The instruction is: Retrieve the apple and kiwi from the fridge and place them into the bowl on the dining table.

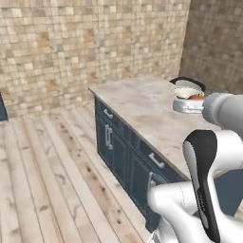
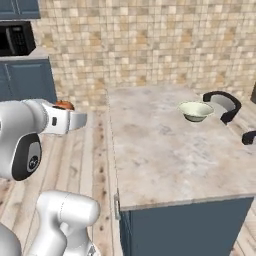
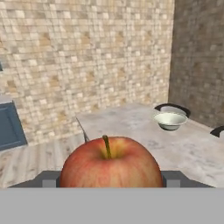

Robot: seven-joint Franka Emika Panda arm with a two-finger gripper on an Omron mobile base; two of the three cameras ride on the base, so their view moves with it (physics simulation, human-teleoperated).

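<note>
We hold the apple point(image 3: 111, 162) in the gripper point(image 3: 111, 181), the two dark finger tips spread wide and pressed against its flanks, stem pointing up. Carrying it upright and centred keeps the round fruit from rolling out while we travel. In the right base view the apple shows as a small reddish patch atop the hand, out over the wooden floor point(image 2: 95, 150) just off the tabletop's left edge.

Ahead of the gripper and below it stretches the dining table point(image 3: 131, 122), its beige marbled tabletop bare between us and the target, on a dark navy base with drawer handles. Further ahead and to the right of the gripper sits the bowl point(image 3: 170, 120), pale greenish-white, upright near the far side of the tabletop, well apart from the apple. A dark chair back point(image 3: 171, 106) curves just behind it.

Beyond stands the tan tiled wall point(image 3: 87, 57). We judge the apple is mid-delivery: the next move needs a reach across the tabletop until the fruit hangs over the bowl. The kiwi presumably waits in the fridge.
</note>
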